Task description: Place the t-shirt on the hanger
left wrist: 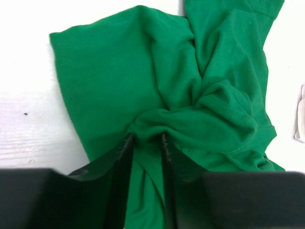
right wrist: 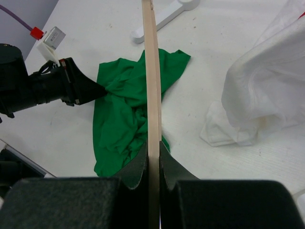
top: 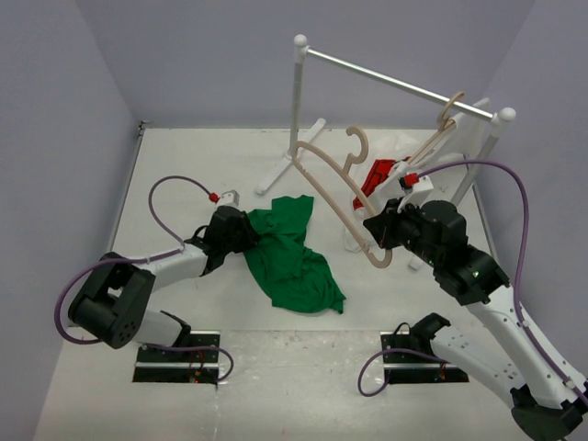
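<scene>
The green t-shirt (top: 289, 253) lies crumpled on the white table between the arms. My left gripper (top: 246, 231) is shut on a bunched fold at the shirt's left edge; in the left wrist view, fabric (left wrist: 143, 71) fills the gap between the fingers (left wrist: 125, 152). My right gripper (top: 377, 237) is shut on the light tan wooden hanger (top: 331, 188) and holds it above the table, hook pointing away. In the right wrist view the hanger (right wrist: 152, 71) runs straight up from the gripper (right wrist: 153, 148), over the shirt (right wrist: 121, 109).
A white clothes rack (top: 395, 83) stands at the back, its feet (top: 285, 170) on the table. A second hanger (top: 446, 119) hangs on the rail with a white garment (right wrist: 267, 90) that pools on the table. A red item (top: 377, 175) lies beside it.
</scene>
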`<state>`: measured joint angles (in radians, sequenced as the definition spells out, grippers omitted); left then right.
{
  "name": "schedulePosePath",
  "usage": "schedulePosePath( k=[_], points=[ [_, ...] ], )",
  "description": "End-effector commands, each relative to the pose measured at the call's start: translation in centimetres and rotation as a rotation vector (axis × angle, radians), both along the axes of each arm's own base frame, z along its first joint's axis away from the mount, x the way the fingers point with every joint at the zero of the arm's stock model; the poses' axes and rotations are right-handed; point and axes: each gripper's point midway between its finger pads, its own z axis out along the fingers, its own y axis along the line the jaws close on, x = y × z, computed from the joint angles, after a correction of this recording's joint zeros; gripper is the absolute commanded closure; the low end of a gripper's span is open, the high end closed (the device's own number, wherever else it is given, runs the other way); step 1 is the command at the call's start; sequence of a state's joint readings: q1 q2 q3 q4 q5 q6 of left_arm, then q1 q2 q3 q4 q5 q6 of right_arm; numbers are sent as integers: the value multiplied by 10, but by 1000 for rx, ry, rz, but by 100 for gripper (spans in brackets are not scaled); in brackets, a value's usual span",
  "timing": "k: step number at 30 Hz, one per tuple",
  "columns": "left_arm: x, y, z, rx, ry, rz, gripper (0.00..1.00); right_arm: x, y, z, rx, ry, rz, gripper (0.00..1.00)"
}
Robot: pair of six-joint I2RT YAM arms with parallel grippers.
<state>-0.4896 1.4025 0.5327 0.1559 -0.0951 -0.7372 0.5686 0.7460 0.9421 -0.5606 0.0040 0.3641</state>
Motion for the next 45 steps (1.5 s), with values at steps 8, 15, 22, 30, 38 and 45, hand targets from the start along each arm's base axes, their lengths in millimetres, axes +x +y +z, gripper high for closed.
schedulePosePath(
  k=[8,15,22,30,38,45],
  points=[
    [27,-19,71,-70,-194,-76,100,-1,8,8,17,-34,53,100],
    [44,-49,118,-119,-270,-204,100,-1,-5,7,1,-36,-13,100],
    [49,-121,121,-130,-273,-453,100,2,-17,7,-1,-28,-94,100],
    [29,-190,109,-120,-283,-724,99,5,-26,-1,-18,-7,-151,100],
    [53,-139,105,92,-254,-448,72,9,-28,-4,-27,7,-181,100],
    [35,-76,114,159,-249,-216,54,10,-25,-7,-31,14,-169,100]
  ],
)
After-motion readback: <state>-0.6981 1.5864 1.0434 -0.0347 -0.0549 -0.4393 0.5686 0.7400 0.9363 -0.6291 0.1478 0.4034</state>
